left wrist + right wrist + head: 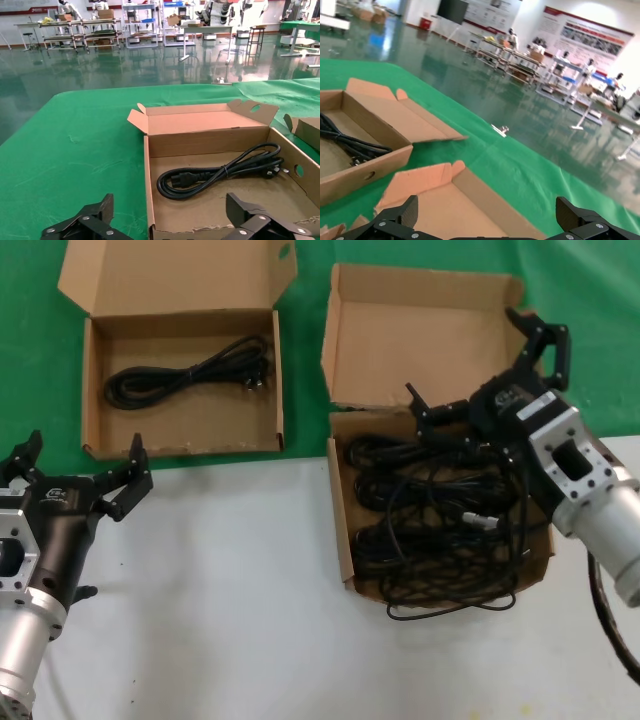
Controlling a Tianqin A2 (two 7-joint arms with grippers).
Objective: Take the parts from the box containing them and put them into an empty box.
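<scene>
The squarish cardboard box at the right holds a tangle of several black cable bundles. Its tall lid stands open behind. My right gripper hovers open over the box's back edge, in front of the lid, with nothing between its fingers. At the back left, the wide shallow box holds one coiled black cable. My left gripper is open just in front of that box's near wall. Through its jaws I see the tray and the cable.
Both boxes lie where the green cloth meets the white table. A cable loop spills over the full box's front edge onto the table. The two boxes stand side by side with a narrow gap between them.
</scene>
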